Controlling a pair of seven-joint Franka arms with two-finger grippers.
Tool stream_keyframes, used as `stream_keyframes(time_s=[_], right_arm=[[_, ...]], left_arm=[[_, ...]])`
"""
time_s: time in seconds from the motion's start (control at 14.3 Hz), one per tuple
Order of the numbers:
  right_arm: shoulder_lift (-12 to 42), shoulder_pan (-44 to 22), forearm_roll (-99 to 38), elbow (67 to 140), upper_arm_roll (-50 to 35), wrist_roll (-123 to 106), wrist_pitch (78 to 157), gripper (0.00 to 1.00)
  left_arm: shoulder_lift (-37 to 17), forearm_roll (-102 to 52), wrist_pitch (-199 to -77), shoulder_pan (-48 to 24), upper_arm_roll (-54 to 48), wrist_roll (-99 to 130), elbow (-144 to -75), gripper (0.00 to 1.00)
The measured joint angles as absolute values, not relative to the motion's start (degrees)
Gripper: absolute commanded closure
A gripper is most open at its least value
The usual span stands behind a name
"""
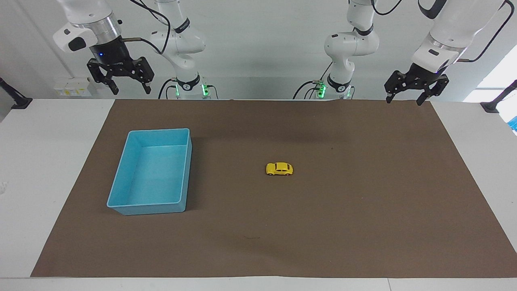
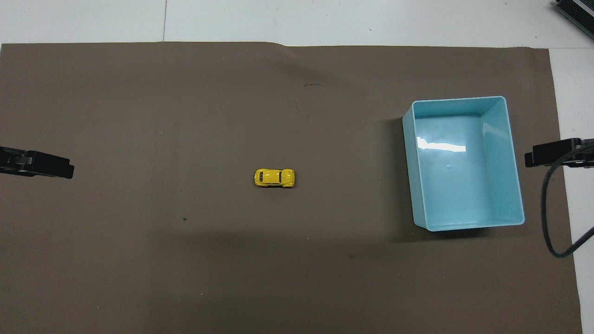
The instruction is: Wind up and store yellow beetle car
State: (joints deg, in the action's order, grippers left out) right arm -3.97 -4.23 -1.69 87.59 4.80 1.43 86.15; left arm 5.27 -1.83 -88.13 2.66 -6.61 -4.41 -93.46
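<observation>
Going by the overhead view as a clock face, both arms wait with fingertips apart and nothing held: the left gripper [image 1: 405, 98] is raised at nine o'clock, the right gripper [image 1: 129, 86] raised at three o'clock, above the bin's end of the table. The yellow beetle car [image 2: 274, 178] stands on its wheels near the middle of the brown mat [image 2: 185, 116], its long axis running nine to three, so either gripper meets it end-on. The light-blue bin [image 2: 515, 176] is empty, well apart from the car at three o'clock; the left gripper looks slightly nearer
</observation>
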Motion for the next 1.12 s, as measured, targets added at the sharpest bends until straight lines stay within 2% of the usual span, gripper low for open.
stream_keyframes(time_s=[1.12], right_arm=[[-4.0,-4.2,-1.7,87.6,4.8,1.4,86.2,0.0]], left_arm=[[5.1,-1.8,-88.9,2.6,-6.8,-4.0,-93.7,0.0]])
